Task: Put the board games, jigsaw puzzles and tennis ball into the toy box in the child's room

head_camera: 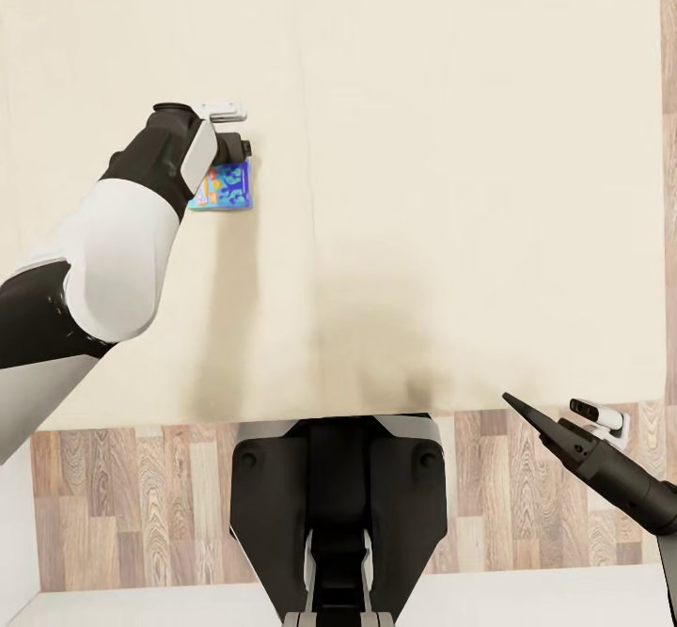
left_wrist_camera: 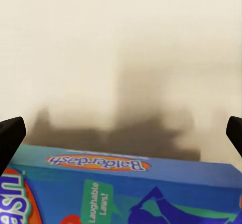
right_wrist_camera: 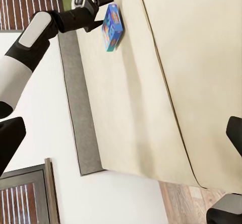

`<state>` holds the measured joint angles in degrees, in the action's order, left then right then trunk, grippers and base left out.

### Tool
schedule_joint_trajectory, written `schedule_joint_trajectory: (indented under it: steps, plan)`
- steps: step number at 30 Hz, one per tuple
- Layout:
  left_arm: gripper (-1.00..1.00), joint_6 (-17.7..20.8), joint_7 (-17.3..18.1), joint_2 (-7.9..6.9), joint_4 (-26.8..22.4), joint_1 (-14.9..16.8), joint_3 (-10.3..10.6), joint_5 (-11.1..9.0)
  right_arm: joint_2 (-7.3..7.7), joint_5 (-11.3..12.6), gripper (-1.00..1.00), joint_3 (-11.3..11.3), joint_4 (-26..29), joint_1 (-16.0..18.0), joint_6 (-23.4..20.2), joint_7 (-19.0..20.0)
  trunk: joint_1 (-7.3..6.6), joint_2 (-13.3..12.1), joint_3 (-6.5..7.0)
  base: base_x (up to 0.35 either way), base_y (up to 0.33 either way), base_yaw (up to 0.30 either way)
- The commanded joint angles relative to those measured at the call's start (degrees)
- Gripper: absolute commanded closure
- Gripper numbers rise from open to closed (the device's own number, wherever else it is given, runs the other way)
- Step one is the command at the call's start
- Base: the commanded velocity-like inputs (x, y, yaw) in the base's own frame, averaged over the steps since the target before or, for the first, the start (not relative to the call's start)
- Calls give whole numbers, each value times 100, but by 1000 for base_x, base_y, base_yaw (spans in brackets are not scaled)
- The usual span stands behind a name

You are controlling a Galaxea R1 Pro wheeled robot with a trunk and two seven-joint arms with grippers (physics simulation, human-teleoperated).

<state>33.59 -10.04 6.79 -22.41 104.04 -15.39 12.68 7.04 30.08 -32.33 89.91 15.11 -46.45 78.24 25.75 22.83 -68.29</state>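
Fingers [right_wrist_camera: 103,1] of the left gripper [right_wrist_camera: 101,15] are dark & straddle the small blue board game [head_camera: 223,185]; in the right wrist view one finger sits at the box's upper end & the other at its near edge, the jaws wide open at the box. In the left wrist view the two fingertips [left_wrist_camera: 11,136] stand wide at both frame edges, w/ the box's blue lid between them; orange oval logo reads "Balderdash" upside down, plus a green "Laughable Laws!" tag. Whether the pads actually press the box, can't tell for sure.

Head view: the board game sits at approx 10 o'clock from frame centre, on the beige bed [head_camera: 423,185], partly tucked under the left wrist. In the right wrist view it seems tipped up on an edge rather than flat. Left arm [head_camera: 113,251] comes in from 8–9 o'clock, white & black.

Right gripper [head_camera: 527,413] is at approx 4–5 o'clock, off the mattress edge, over the wood-plank floor [head_camera: 132,505], well apart from the box. Its fingers [right_wrist_camera: 10,143] show spread wide in its own wrist view, nothing between them.

Robot trunk [head_camera: 337,505] at 6 o'clock, just beside the bed's edge. Dark grey bed frame [right_wrist_camera: 75,108] runs along the mattress beside a white wall.
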Motion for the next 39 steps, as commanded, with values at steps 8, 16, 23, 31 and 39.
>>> schedule_joint_trajectory:
  steps: [8, 16, 23, 31, 39]
  plan:
    - [-100, 61, 11, 10, -16, 3, -43, 51, 7, 16, -100, -4, -8, 1, 17, 7, 4, 9, -5, 0, 0, 0]
    - [-100, 77, 10, 7, -17, 30, -41, 50, 8, 16, -100, 1, -14, 1, 65, 1, 4, 9, -5, 0, 0, 0]
    - [-100, 79, 4, 4, -17, 44, -35, 50, 2, 16, -100, 3, -21, 1, 74, -22, 4, 9, -5, 0, 0, 0]
    - [-100, 78, 2, -1, -17, 46, -30, 50, 0, 15, -100, 7, -25, 1, 76, -251, 4, 9, -5, 0, 0, 0]
    - [-100, 77, 2, -2, -17, 51, -20, 60, -1, 23, -100, 7, -26, 1, 75, -318, 4, 9, -5, 0, 0, 0]
